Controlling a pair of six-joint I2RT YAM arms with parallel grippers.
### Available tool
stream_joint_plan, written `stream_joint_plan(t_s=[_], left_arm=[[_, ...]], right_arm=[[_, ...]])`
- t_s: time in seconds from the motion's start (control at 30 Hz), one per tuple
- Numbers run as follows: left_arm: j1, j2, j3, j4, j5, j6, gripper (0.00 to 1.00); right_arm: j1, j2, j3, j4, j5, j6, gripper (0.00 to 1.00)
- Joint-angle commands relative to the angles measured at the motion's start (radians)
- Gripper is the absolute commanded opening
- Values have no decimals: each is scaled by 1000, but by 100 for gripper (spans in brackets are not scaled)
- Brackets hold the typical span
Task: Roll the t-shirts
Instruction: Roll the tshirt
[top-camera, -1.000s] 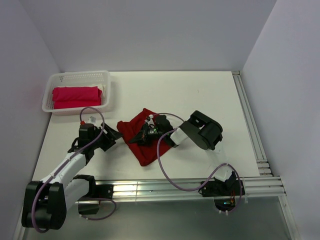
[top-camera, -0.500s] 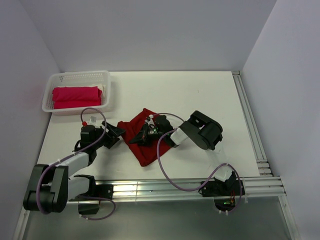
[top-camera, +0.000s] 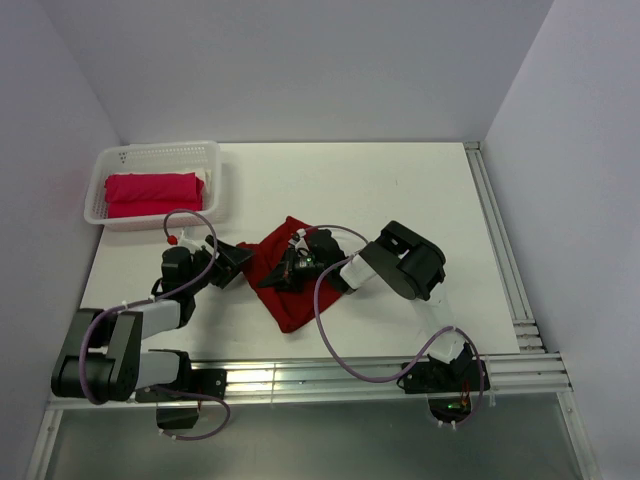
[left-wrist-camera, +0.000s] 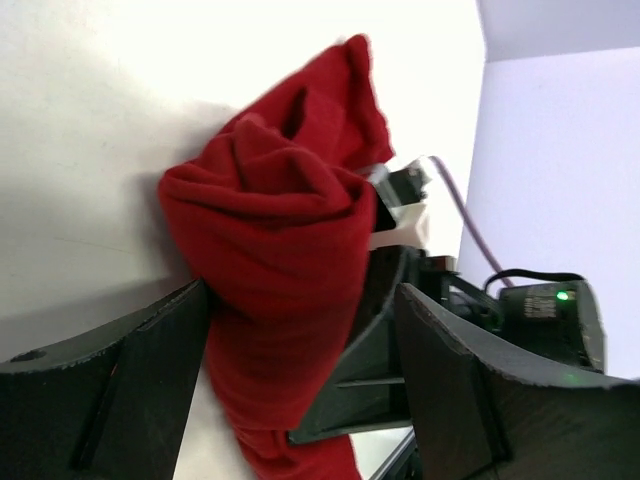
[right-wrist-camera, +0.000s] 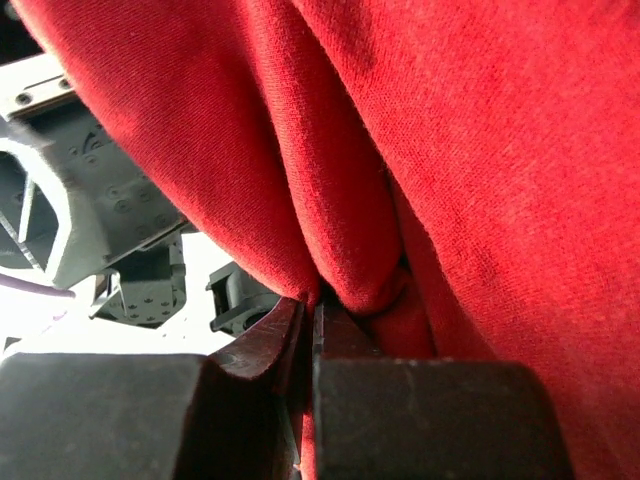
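A dark crimson t-shirt lies bunched on the white table near the middle. My right gripper is shut on a fold of its cloth, the two fingers pressed together on the fold. My left gripper stands open at the shirt's left edge. In the left wrist view the bunched shirt reaches down between its two wide-apart fingers, with the right gripper's dark body just behind. A brighter pinkish-red t-shirt lies rolled in the basket.
The white lattice basket stands at the table's back left. Aluminium rails run along the near edge and the right edge. Grey walls close in on three sides. A purple cable loops off the right arm.
My left gripper has slid right and away, up to the crimson shirt's left edge, and opened a little wider. The right gripper and the shirt have stayed put.
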Motion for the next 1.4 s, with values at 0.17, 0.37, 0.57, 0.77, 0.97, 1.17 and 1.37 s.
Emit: stream_joint_plan(t_s=[0.17,0.37,0.57,0.77,0.97,1.17,1.37], left_arm=[[-3,182,4,125,53,4,81],[-3,225,39,137,32,8,72],[-3,250,97,119,32,39,62],[-1,354,169,105,44,44,24],[-3,337,277,-187,-60,148,5],[-3,302,356,-374,-139,206,5],[-6,317,401,-458,-182,231,5]], right_arm=[[-1,36,22,-89,-4,25,0],[1,28,34,-131,-5,2,0],[2,27,25,-127,-10,6,0],[5,19,48,-187,-18,-53,0],[7,-24,101,-412,-11,-219,15],[7,-78,152,-622,19,-386,49],[18,-144,187,-805,53,-541,56]])
